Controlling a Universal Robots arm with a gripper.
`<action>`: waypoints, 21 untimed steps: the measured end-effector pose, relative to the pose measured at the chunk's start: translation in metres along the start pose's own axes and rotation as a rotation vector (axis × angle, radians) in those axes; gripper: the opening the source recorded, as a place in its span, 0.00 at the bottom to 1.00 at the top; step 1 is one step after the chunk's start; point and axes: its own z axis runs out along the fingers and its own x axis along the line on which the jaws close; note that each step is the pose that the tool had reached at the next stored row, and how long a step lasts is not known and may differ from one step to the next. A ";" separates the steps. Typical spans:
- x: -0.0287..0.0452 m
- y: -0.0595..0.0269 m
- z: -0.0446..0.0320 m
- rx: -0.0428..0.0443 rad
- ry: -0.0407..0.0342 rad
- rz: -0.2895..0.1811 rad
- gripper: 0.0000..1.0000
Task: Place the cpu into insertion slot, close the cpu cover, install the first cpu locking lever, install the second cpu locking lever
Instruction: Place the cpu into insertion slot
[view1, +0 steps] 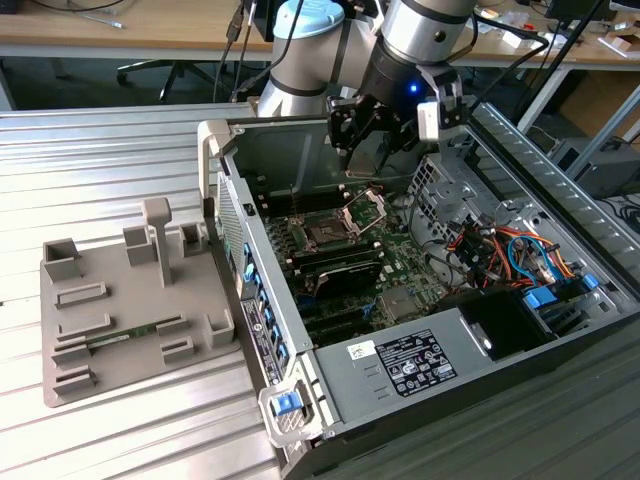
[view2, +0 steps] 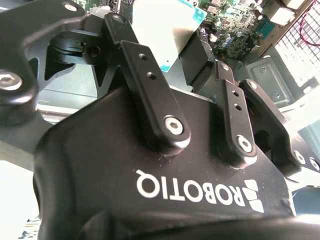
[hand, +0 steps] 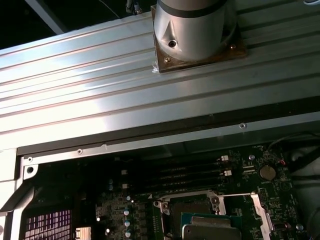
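Between the fingers (view2: 145, 80) of the gripper (view1: 372, 150), the cpu (view2: 160, 30) is held clamped, its green edge seen in both wrist views. It is hung above the insertion slot (view1: 325, 233), apart from it, with the cpu cover (view1: 366, 208) raised on its hinge beside the slot. The green board is housed in an open computer case (view1: 225, 160), laid on a ridged metal table (view1: 100, 430). A grey fixture tray (view1: 70, 330) is set at the exterior view's left, and a wooden desk (view1: 120, 25) is seen behind.

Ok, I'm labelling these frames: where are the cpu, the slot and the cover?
cpu (hand: 207, 231), first wrist view, on its silver metal top.
slot (view1: 325, 233), exterior view, on its black middle.
cover (view1: 380, 205), exterior view, on its raised silver frame.
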 end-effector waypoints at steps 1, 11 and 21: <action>0.0000 0.0000 0.0001 0.0000 -0.0001 0.001 0.54; 0.0000 0.0000 0.0005 -0.0002 -0.0009 0.011 0.54; 0.0000 -0.0001 0.0009 -0.0004 -0.0017 0.019 0.54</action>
